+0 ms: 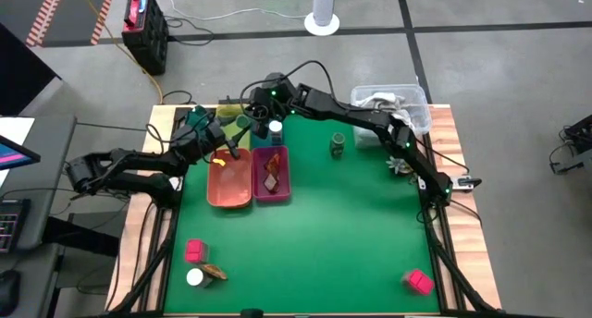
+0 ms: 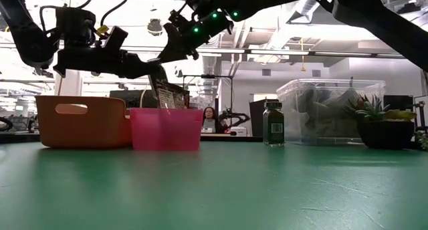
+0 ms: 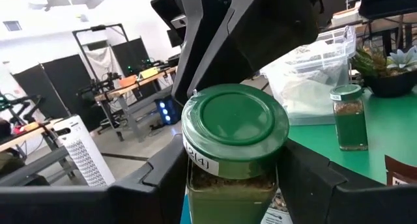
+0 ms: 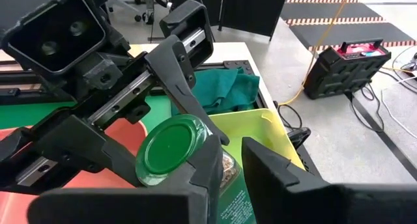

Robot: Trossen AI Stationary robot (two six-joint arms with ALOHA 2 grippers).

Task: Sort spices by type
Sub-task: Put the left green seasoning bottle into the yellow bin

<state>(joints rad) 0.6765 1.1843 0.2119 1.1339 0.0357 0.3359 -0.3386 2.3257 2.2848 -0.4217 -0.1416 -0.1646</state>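
Observation:
My left gripper [image 1: 228, 148] is shut on a dark green jar [image 3: 233, 146] and holds it in the air above the yellow-green tray. My right gripper [image 1: 265, 103] is nearly closed, just above and behind the jar's green lid [image 4: 171, 152]; I see no touch. A second green jar [image 1: 339, 144] stands upright on the mat. One labelled packet [image 1: 271, 174] lies in the magenta tray. Near the front edge lie two pink blocks [image 1: 195, 251] [image 1: 418, 281], a white-capped jar [image 1: 195, 277] and a leaf-like piece [image 1: 214, 273]. My left gripper pinches the green jar's glass body just under the lid [image 3: 228, 185], one finger [image 3: 163, 182] on each side. The jar is lifted clear and stands roughly upright between the fingers, its lid above them.
A yellow-green tray [image 4: 260, 136] and a teal tray [image 1: 268, 133] sit behind the orange and magenta ones. A clear plastic tub [image 1: 393, 105] and a small spiky plant [image 1: 403, 165] stand at the far right. The mat's middle [image 1: 324, 235] is bare.

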